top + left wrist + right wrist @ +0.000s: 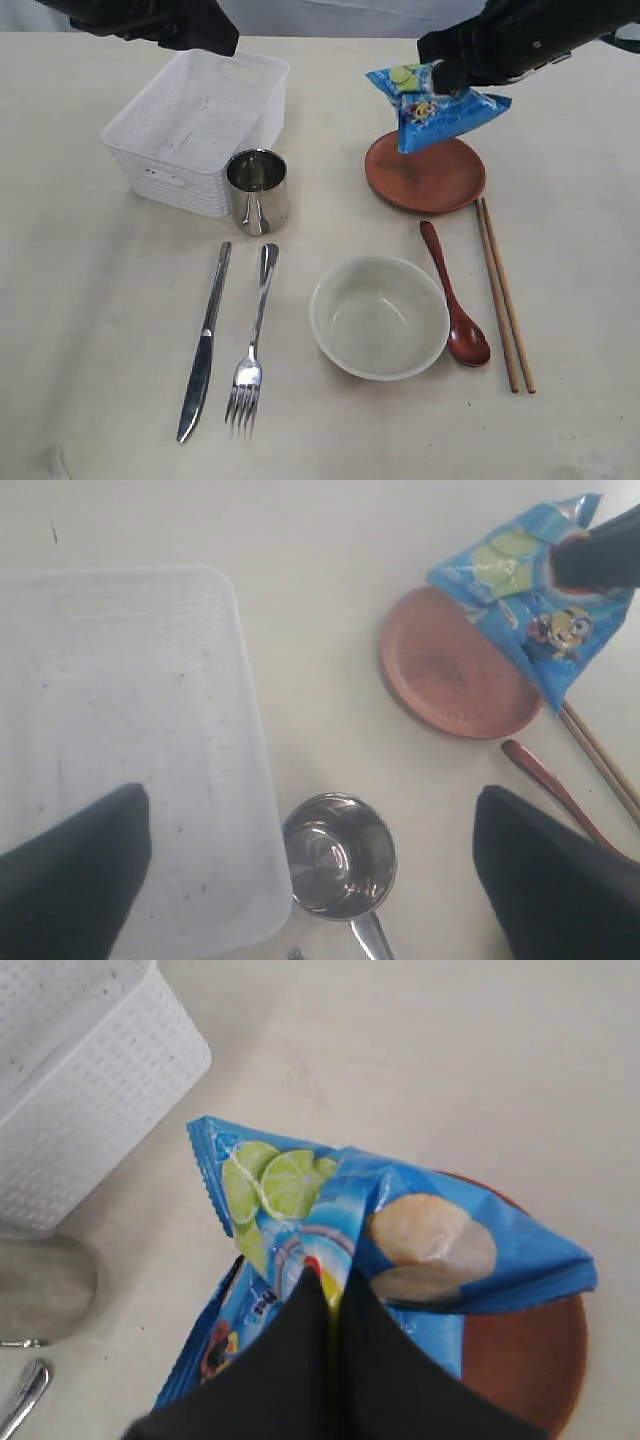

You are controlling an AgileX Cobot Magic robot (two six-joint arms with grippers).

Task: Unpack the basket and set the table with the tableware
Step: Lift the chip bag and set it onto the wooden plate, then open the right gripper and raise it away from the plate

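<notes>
Cream table is laid; my right gripper pinches the chip bag over the plate, upper right; left gripper gapes wide over the basket, upper left.

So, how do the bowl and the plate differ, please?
The bowl is cream and deep; the plate is reddish-brown and shallow. Nothing hangs over the bowl, while the right gripper holds a chip bag over the plate. Both are round and upright on the table.
</notes>
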